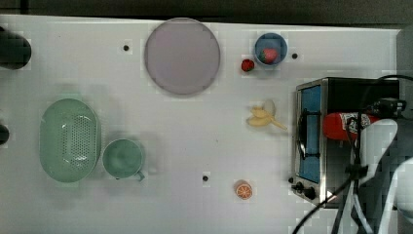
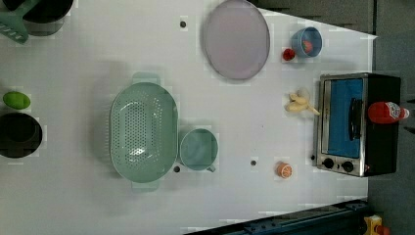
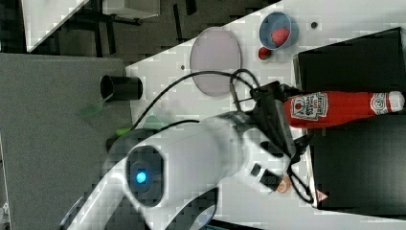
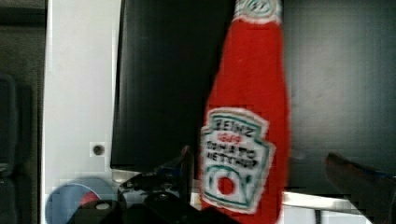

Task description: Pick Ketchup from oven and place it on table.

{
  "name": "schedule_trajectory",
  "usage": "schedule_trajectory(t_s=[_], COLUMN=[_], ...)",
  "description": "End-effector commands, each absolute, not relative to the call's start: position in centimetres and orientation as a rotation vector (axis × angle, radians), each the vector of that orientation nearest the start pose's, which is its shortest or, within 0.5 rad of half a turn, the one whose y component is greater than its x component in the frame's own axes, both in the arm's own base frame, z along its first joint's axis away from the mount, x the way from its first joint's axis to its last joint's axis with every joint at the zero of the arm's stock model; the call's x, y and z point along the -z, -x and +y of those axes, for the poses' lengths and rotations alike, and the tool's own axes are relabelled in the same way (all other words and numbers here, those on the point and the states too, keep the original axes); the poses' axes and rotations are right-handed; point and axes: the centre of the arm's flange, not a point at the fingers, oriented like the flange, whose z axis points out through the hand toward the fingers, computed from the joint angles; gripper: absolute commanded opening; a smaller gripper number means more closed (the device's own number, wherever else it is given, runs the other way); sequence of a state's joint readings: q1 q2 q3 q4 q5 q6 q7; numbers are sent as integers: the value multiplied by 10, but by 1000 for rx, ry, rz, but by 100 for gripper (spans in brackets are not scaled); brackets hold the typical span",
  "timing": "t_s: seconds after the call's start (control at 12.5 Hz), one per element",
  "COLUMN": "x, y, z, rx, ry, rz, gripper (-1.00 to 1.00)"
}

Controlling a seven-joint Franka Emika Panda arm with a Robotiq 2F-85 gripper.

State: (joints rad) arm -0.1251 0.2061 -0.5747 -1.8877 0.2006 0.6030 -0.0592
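One ketchup bottle (image 3: 342, 108) lying on its side across the black roof of the oven (image 1: 336, 90), cap pointing away from the glass door, label end toward the door. Claw (image 4: 275, 175) spread wide around the label end, one finger (image 4: 180, 170) just beside the bottle, the other (image 4: 362, 179) well apart from it on the far side; nothing pinched yet.

Likely trouble from here: round bottle free to roll across the smooth roof if one finger lands first and nudges it. Off-centre closing on the broad label end could tip the long neck down once lifted, or squeeze the soft plastic out of the grip. Risk of a drop down behind the oven, beyond the tabletop (image 1: 195, 161) edge. Dangling cables (image 1: 358, 146) near the bottle could snag.

Containers on the tabletop: small blue bowl (image 1: 281, 43) holding a strawberry (image 1: 268, 55), a second strawberry (image 1: 248, 65) just beside it outside. Green colander (image 2: 143, 132) and green cup (image 2: 198, 149) with nothing visible inside. Lilac plate (image 1: 182, 56) bare. Contents of oven not visible through the bluish glass.
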Motion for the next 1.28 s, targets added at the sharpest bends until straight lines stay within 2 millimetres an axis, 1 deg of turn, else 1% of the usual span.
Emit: schedule_trajectory(t_s=[0.08, 0.16, 0.32, 0.56, 0.64, 0.8, 0.88, 1.12, 1.2, 1.28], x=[-402, -392, -380, -370, -367, -360, -364, -371, -379, -392], y=[-487, -487, -490, -490, -489, -489, -493, -498, -501, -506], z=[-388, -392, -391, -394, -396, -397, -394, -393, -393, -392], rx=[127, 109, 85, 75, 69, 57, 67, 89, 106, 134], ry=[2216, 2201, 2168, 2172, 2170, 2175, 2181, 2188, 2196, 2216], rz=[2186, 2204, 2213, 2227, 2234, 2241, 2231, 2220, 2211, 2193], gripper=[100, 100, 100, 100, 92, 43, 27, 27, 27, 27])
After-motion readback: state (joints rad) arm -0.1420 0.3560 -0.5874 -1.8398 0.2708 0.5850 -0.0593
